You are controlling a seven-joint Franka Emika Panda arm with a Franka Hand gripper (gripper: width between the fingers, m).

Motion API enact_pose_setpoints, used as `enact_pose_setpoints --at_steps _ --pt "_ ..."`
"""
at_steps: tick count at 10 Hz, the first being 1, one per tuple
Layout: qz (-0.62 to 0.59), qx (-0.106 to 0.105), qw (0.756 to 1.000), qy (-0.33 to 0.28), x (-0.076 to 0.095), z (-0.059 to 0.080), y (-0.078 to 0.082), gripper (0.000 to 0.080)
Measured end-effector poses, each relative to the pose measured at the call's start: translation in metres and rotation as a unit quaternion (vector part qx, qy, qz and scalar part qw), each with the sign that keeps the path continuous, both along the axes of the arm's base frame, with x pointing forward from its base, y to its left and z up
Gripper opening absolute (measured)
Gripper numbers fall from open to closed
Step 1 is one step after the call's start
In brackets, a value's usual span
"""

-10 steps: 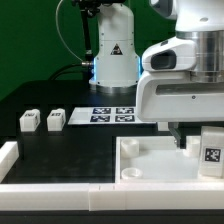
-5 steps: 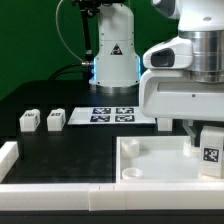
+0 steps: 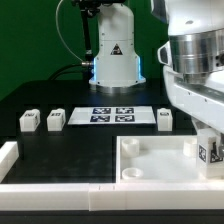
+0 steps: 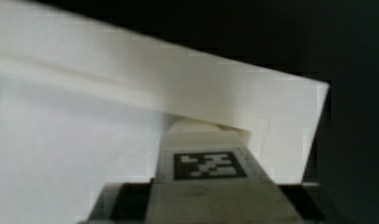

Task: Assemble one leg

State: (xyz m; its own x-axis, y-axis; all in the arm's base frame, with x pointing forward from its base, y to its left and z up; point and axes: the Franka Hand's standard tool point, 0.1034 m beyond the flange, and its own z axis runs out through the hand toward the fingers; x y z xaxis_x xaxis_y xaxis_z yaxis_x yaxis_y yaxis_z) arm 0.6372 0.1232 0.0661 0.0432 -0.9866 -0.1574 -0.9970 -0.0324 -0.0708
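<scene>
My gripper [image 3: 207,150] is shut on a leg [image 3: 209,153], a small white block with a black-and-white tag, at the exterior view's right. It holds the leg upright over the right side of the large white tabletop [image 3: 150,158], which lies flat with a round socket [image 3: 130,174] at its near left corner. In the wrist view the tagged leg [image 4: 207,165] sits between my fingers [image 4: 133,200], with the white tabletop [image 4: 97,110] right behind it. I cannot tell whether the leg touches the tabletop. Three loose legs [image 3: 29,120], [image 3: 56,119], [image 3: 165,118] lie on the black table.
The marker board [image 3: 112,114] lies flat behind the tabletop. A white rail [image 3: 70,191] runs along the table's front edge and a white block [image 3: 8,155] stands at the left. The robot base [image 3: 115,55] stands at the back.
The arm's wrist has turned and shifted toward the exterior view's right, uncovering the third loose leg. The held leg has stayed by the tabletop's right side, slightly lower.
</scene>
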Motion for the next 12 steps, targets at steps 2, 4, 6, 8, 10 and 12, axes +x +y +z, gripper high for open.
enact_pose_setpoints --at_steps 2,4,6,8,10,12 --pt "-0.007 0.0 1.0 0.0 -0.0001 0.0001 0.0016 0.029" --pt "0.028 -0.003 1.0 -0.002 -0.0015 -0.001 0.0016 0.0304" --pt "0.214 -0.016 0.977 -0.007 -0.0021 0.0018 0.0009 0.0612" --pt "0.305 -0.021 0.952 -0.024 -0.0023 0.0006 0.0003 0.0638" --pt "0.41 -0.03 0.911 -0.037 -0.0023 0.0005 0.0001 0.0648" --pt "0.603 -0.082 0.792 -0.053 0.0024 0.0039 0.0027 0.0649"
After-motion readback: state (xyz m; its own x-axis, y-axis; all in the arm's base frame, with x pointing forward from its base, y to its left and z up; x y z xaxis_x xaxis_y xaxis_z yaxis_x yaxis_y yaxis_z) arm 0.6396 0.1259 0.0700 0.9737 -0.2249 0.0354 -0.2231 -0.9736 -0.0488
